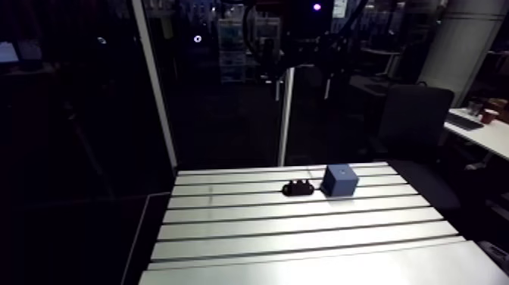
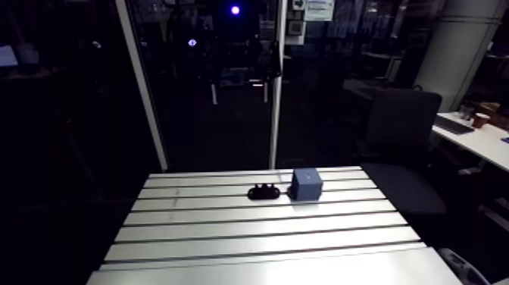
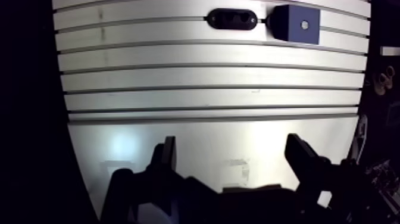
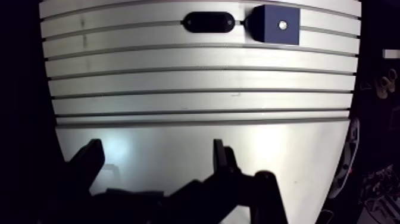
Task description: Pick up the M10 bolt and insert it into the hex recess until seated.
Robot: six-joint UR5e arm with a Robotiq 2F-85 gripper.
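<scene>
A black oblong piece (image 3: 233, 19) with two round features lies on the slotted table (image 3: 208, 77), far ahead of my gripper. Close beside it stands a blue cube (image 3: 296, 24) with a small pale round spot (image 3: 305, 25) on its top face. In the arm view the black piece (image 1: 298, 188) and the cube (image 1: 340, 181) sit side by side near the table's far edge. No separate bolt can be made out at this distance. My gripper (image 3: 232, 146) hangs high over the table's near, smooth strip, open, with nothing between its fingers (image 3: 168, 156).
Several long slots run across the table between the gripper and the two parts. A smooth plate (image 3: 196, 140) forms the near strip under the gripper. The table's side edges (image 3: 62, 101) fall off into darkness.
</scene>
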